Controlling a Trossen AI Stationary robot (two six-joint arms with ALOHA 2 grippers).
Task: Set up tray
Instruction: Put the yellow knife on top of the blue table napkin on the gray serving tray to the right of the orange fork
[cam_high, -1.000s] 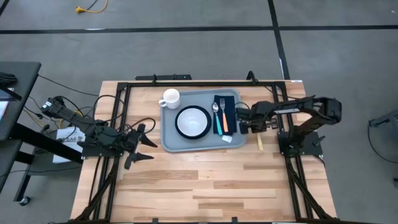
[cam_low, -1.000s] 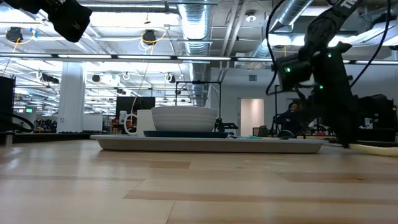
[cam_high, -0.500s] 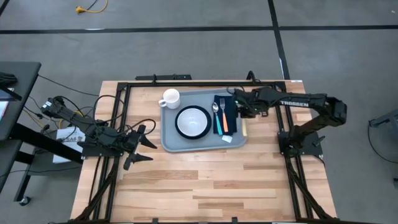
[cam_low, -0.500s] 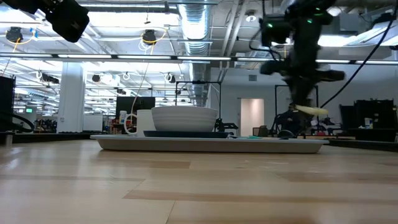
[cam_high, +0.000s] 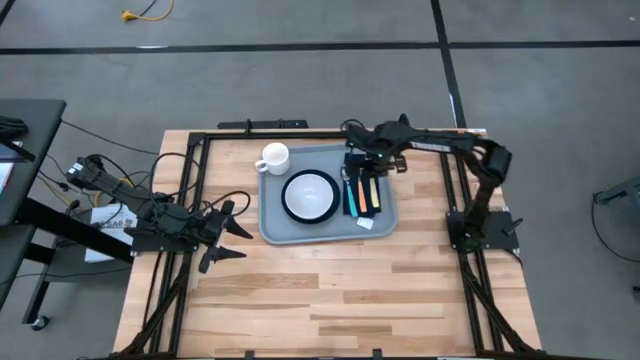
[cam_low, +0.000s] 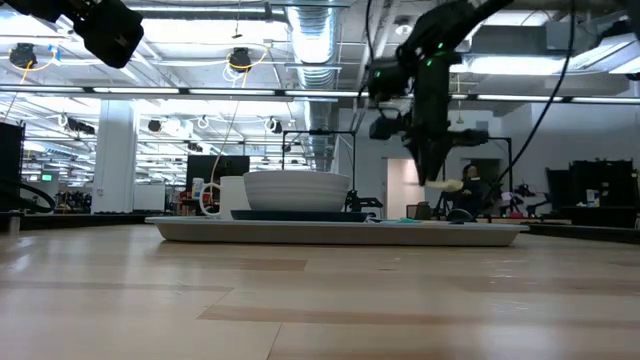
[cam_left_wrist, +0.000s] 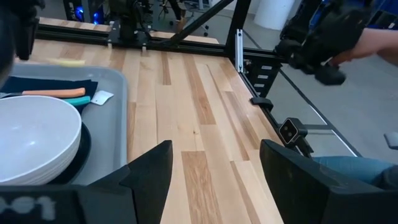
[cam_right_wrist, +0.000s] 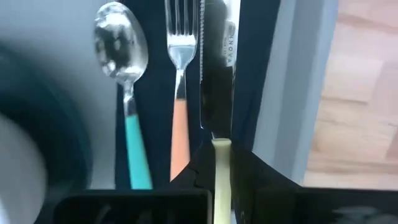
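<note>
right pincer (cam_high: 372, 165) clamped on the knife (cam_right_wrist: 221, 162) above the napkin (cam_right_wrist: 249, 74) on the tray (cam_high: 275, 225): should lower it level, parallel beside the fork (cam_right_wrist: 180, 81); left pincer (cam_high: 228, 232) waits apart.

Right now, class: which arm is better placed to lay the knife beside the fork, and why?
The right. Its gripper already holds the yellow-handled knife over the navy napkin, next to the fork on the tray. The left gripper waits open, off the tray.
</note>
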